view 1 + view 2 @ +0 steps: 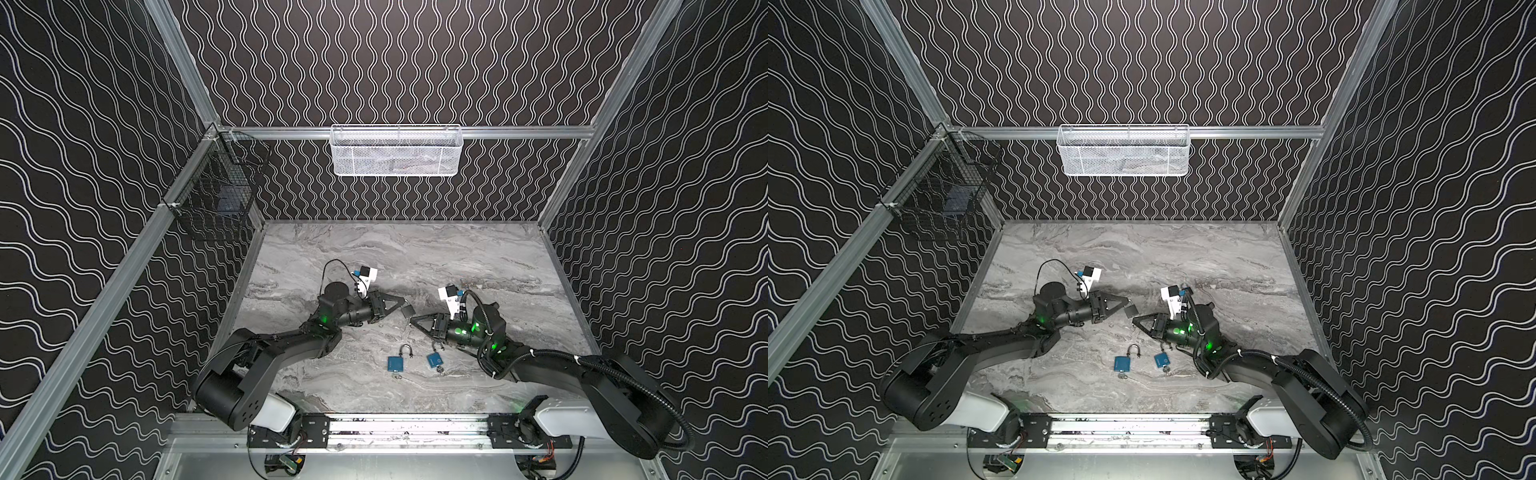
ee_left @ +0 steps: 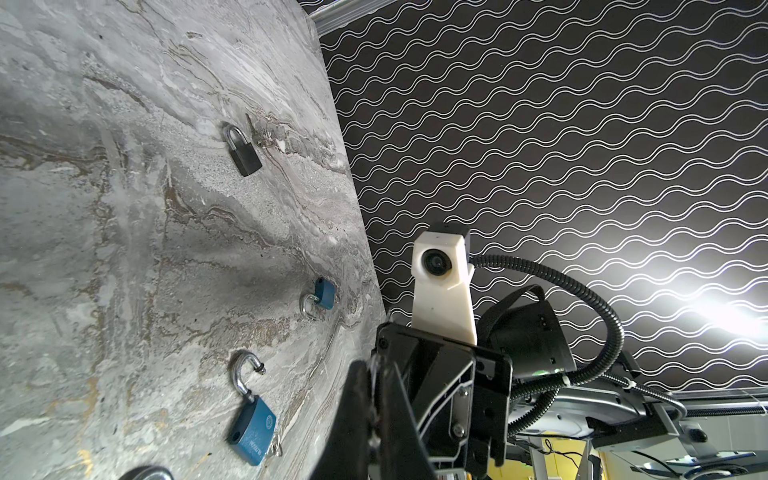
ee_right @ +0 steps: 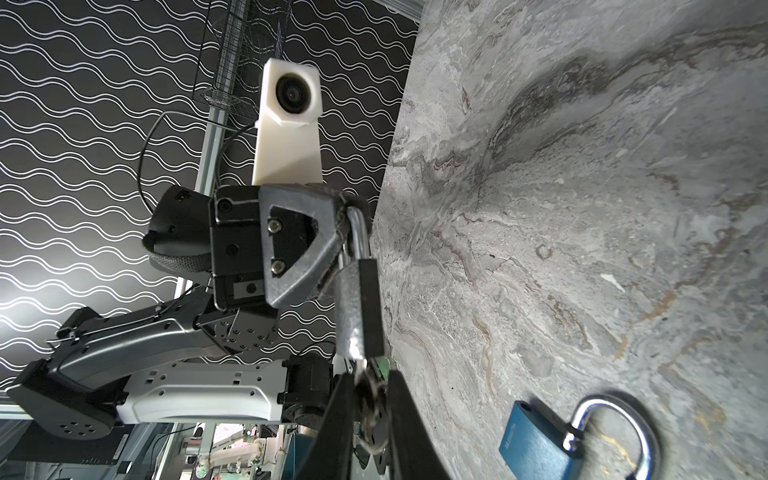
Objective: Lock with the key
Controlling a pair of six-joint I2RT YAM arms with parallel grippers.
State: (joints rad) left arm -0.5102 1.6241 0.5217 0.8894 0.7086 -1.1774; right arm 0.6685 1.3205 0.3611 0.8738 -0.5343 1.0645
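Note:
My left gripper [image 1: 402, 306] is shut on the silver shackle of a black padlock [image 1: 408, 311], holding it above the marble table near the middle. In the right wrist view the padlock [image 3: 359, 307] hangs from the left gripper [image 3: 347, 208], and a key [image 3: 371, 409] with a ring sticks out of its lower end. My right gripper [image 3: 368, 378] has its two fingers closing on either side of that key. In both top views the right gripper [image 1: 1134, 321] meets the padlock [image 1: 1131, 311] tip to tip with the left.
Two blue padlocks [image 1: 397, 363] [image 1: 434, 359] lie on the table in front of the grippers, both with their shackles swung open. Another black padlock [image 2: 245, 151] lies farther off. A white basket [image 1: 397, 151] and a black wire basket [image 1: 216, 195] hang on the walls.

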